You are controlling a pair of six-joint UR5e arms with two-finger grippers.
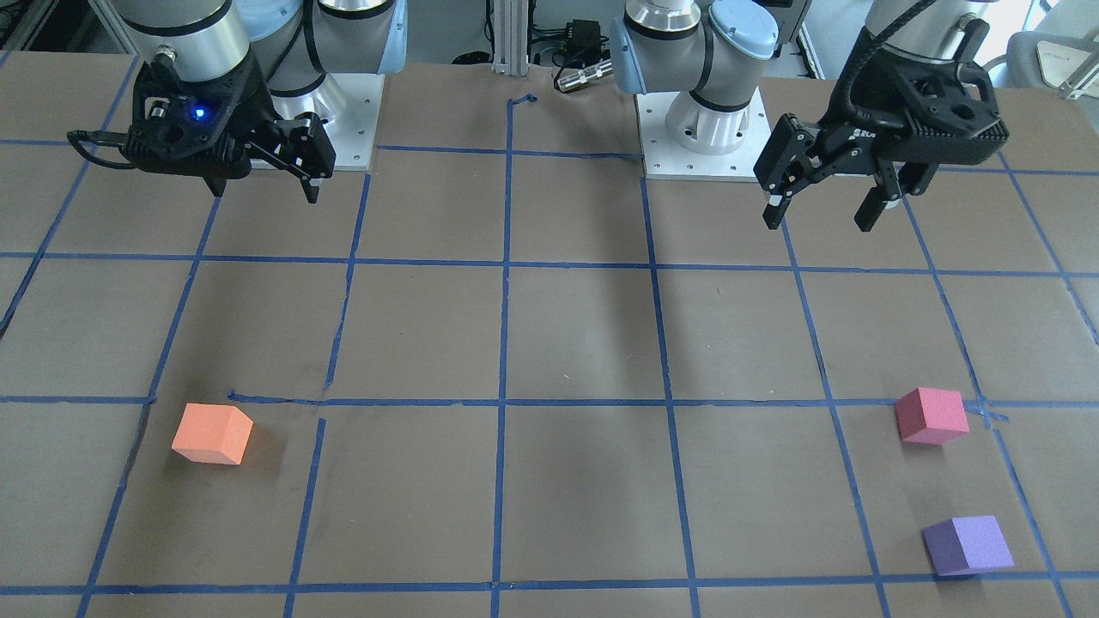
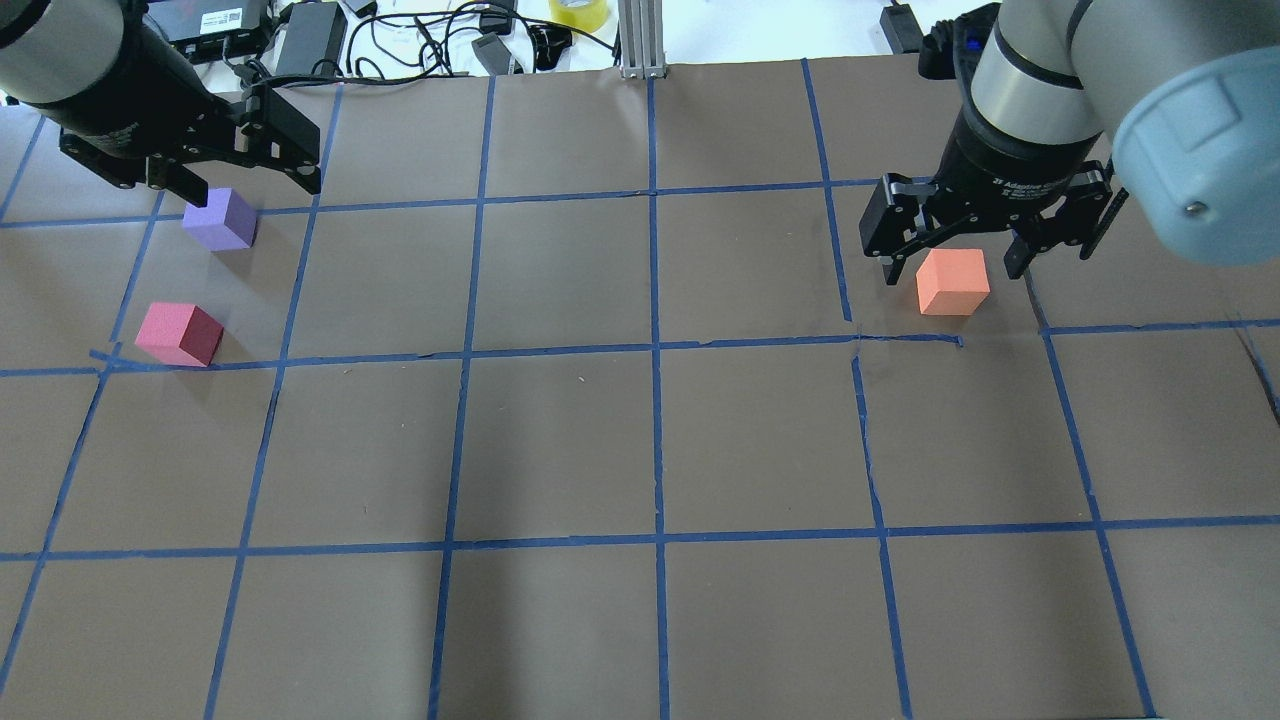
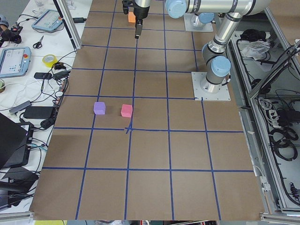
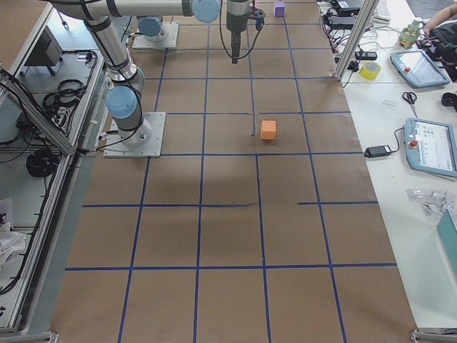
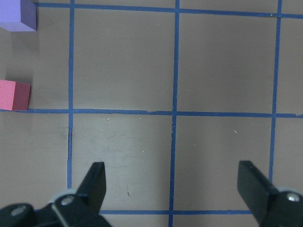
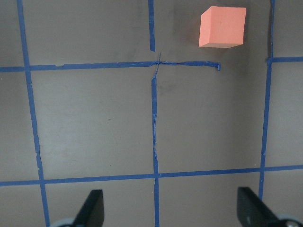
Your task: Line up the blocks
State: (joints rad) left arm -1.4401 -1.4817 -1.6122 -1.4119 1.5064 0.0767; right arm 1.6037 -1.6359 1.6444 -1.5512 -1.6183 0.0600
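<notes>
Three foam cubes lie apart on the brown table. The orange block (image 1: pixel 212 434) sits on my right side and also shows in the overhead view (image 2: pixel 953 282) and the right wrist view (image 6: pixel 222 27). The pinkish-red block (image 1: pixel 931 415) (image 2: pixel 180 333) (image 5: pixel 14 95) and the purple block (image 1: pixel 968 545) (image 2: pixel 220 219) (image 5: pixel 18 14) sit close together on my left side. My left gripper (image 1: pixel 820 223) (image 5: pixel 173 165) hangs open and empty, high above the table. My right gripper (image 1: pixel 313 184) (image 6: pixel 170 194) is also open, empty and high.
Blue tape lines (image 1: pixel 503 343) mark a grid on the table. The two arm bases (image 1: pixel 343 120) (image 1: pixel 704 129) stand at the robot's edge. An aluminium post (image 2: pixel 640 40), cables and a tape roll (image 2: pixel 578 12) lie past the far edge.
</notes>
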